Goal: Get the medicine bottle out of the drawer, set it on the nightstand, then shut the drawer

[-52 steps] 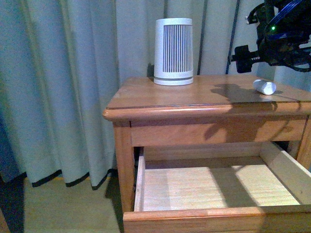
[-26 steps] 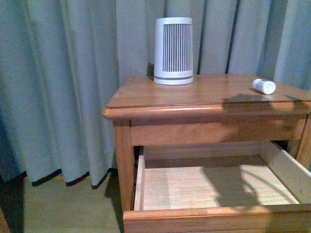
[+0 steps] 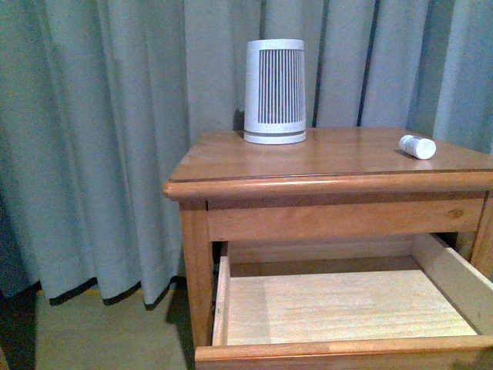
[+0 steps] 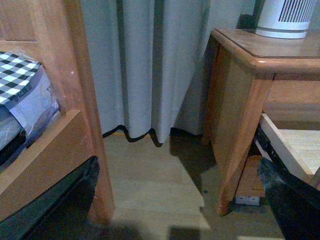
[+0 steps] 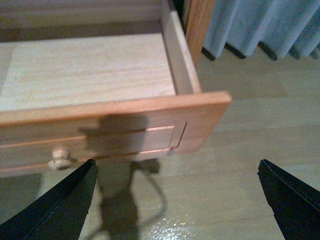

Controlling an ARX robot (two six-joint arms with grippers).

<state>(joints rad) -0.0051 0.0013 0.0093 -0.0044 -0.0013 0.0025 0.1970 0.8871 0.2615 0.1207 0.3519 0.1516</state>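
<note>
Front view shows the medicine bottle lying on the nightstand; the drawer gapes empty, unclosed. My right end effector hovers wide by its front; left looks wide too.

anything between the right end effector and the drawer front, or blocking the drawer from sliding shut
Nothing visible. The right end effector hangs open before the drawer front, only floor between them. The drawer interior looks empty, and the bottle lies on the nightstand top.
</note>
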